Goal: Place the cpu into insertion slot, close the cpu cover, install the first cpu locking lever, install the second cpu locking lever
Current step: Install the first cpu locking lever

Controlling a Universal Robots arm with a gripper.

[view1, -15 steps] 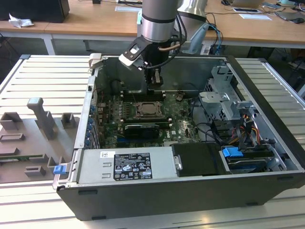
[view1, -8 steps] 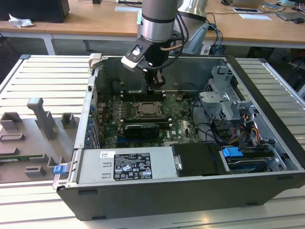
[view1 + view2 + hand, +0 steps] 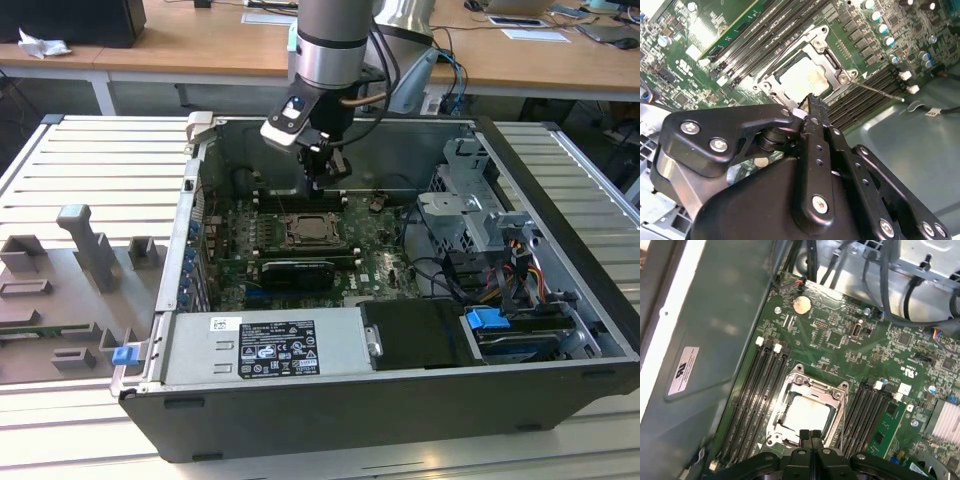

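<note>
Claw (image 3: 325,182) hangs inside the open computer case (image 3: 300,425) on the slatted tabletop (image 3: 90,160), just above the insertion slot (image 3: 307,232). In the first wrist view we note its fingertips (image 3: 803,435) pressed together with nothing between them. The cpu (image 3: 807,415) lies flat in the slot, pale face up. The cpu cover (image 3: 816,386) is down, framing it. The claw tip sits over one edge of that frame; we cannot tell whether it touches. In the second wrist view a thin metal lever (image 3: 880,91) juts from a socket corner across the memory slots (image 3: 860,107).
</note>
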